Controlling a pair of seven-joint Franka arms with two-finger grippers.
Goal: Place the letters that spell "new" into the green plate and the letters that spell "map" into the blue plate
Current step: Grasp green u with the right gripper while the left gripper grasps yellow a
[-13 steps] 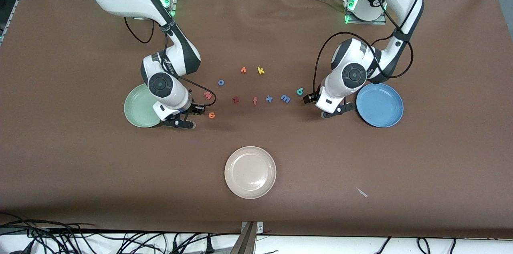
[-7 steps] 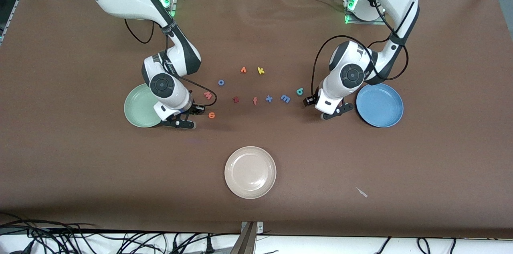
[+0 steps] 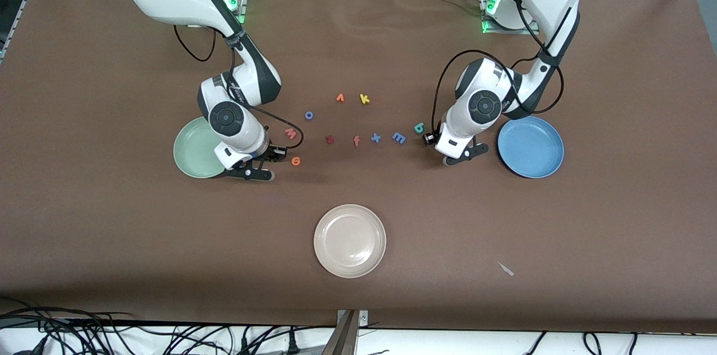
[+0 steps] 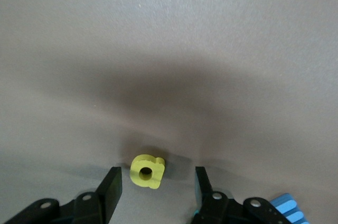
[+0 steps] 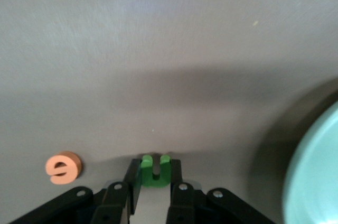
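Observation:
My right gripper (image 5: 156, 174) is down at the table, shut on the olive-green n (image 5: 156, 170). It sits beside the green plate (image 3: 190, 156), on the side toward the middle of the table. The orange e (image 3: 296, 161) lies close by, and the pinkish-red w (image 3: 290, 132) lies a little farther from the camera. My left gripper (image 4: 156, 184) is low beside the blue plate (image 3: 532, 148). Its jaws stand open on either side of the yellow p (image 4: 148, 171) without touching it. The blue m (image 3: 399, 138) and the teal a (image 3: 419, 128) lie beside that gripper (image 3: 460, 159).
A row of other letters runs between the arms: dark red z (image 3: 329, 139), salmon f (image 3: 356, 141), blue x (image 3: 376, 138). Farther from the camera lie a blue o (image 3: 308, 115), a small orange letter (image 3: 340, 98) and a yellow k (image 3: 364, 99). A cream-white plate (image 3: 350, 240) sits near the front edge.
The right gripper's jaws have closed onto the n. The left gripper's jaws have narrowed around the p, and that hand has shifted slightly away from the blue plate.

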